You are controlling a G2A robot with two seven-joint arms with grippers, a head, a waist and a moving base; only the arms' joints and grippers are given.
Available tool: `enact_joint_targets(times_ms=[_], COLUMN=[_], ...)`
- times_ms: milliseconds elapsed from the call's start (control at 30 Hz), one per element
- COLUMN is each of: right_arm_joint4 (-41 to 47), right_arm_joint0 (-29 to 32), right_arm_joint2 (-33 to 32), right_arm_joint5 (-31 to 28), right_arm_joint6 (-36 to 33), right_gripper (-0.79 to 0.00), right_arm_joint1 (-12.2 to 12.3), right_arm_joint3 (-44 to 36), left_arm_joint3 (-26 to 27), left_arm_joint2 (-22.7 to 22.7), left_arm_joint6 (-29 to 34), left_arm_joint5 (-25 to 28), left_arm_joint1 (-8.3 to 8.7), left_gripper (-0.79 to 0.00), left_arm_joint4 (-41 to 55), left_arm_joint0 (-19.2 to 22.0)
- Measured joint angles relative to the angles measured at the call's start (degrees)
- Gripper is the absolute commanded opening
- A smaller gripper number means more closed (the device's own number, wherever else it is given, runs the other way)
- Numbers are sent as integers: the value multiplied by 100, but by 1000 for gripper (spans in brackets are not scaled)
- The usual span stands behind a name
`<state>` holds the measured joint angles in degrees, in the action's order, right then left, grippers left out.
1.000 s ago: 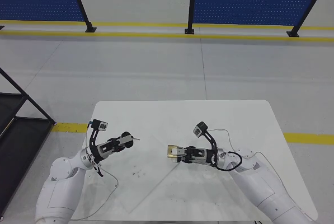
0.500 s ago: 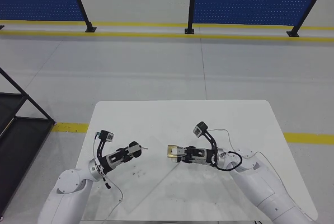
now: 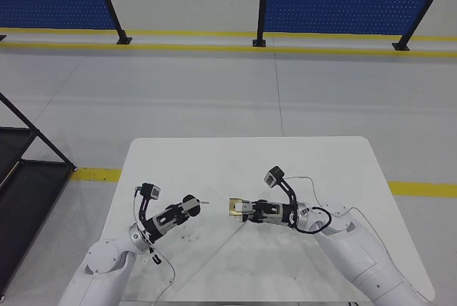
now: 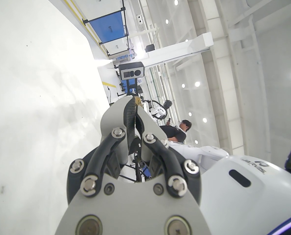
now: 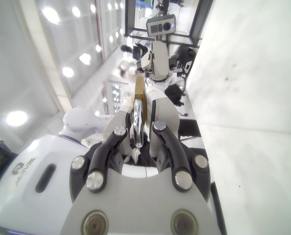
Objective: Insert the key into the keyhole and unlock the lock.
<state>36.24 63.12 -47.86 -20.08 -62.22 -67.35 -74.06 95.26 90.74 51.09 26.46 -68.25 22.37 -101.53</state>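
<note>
Top view, table: a white table (image 3: 251, 161) with both arms over its near half.
Top view, left gripper: the left gripper (image 3: 191, 204) is at the near left of the table, closed on the key and pointing right toward the lock.
Top view, key: the key (image 3: 201, 203) is a thin sliver sticking out of the left fingertips. Its tip is near the lock but apart from it.
Top view, right gripper: the right gripper (image 3: 247, 208) is near the table's middle, clamped on the lock and pointing left.
Top view, lock: the lock (image 3: 236, 206) has its brass body sticking out of the right gripper toward the key.
Top view, surroundings: a black rack (image 3: 14, 199) stands on the floor to the left, and blue barriers (image 3: 52, 14) are at the far side.
Left wrist view, left gripper: the fingers (image 4: 116, 116) are pressed narrowly together above the table.
Left wrist view, fingertips: a small brass-coloured bit shows there. I cannot tell whether it is the key or the lock beyond.
Right wrist view, right gripper: the right gripper (image 5: 139, 100) grips the lock by its shiny shackle.
Right wrist view, lock: the lock (image 5: 140, 86) points its brass body away, straight at the left gripper (image 5: 157, 62) farther off.
</note>
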Motion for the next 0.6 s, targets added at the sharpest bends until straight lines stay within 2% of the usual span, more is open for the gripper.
enact_joint_targets(times_ms=[233, 367, 600], right_arm_joint4=[0, -77, -1081], right_arm_joint0=[0, 29, 171], right_arm_joint2=[0, -10, -126], right_arm_joint5=[0, -1, -89], right_arm_joint6=[0, 106, 701], right_gripper=[-785, -785, -785], right_arm_joint1=[0, 0, 59], right_arm_joint3=[0, -49, -399], left_arm_joint3=[-5, 29, 189], left_arm_joint2=[-6, -83, -67], left_arm_joint6=[1, -65, -116], left_arm_joint5=[-6, -222, -338], left_arm_joint1=[0, 2, 29], left_gripper=[-785, -785, -785], left_arm_joint4=[2, 118, 191], left_arm_joint0=[3, -12, -206])
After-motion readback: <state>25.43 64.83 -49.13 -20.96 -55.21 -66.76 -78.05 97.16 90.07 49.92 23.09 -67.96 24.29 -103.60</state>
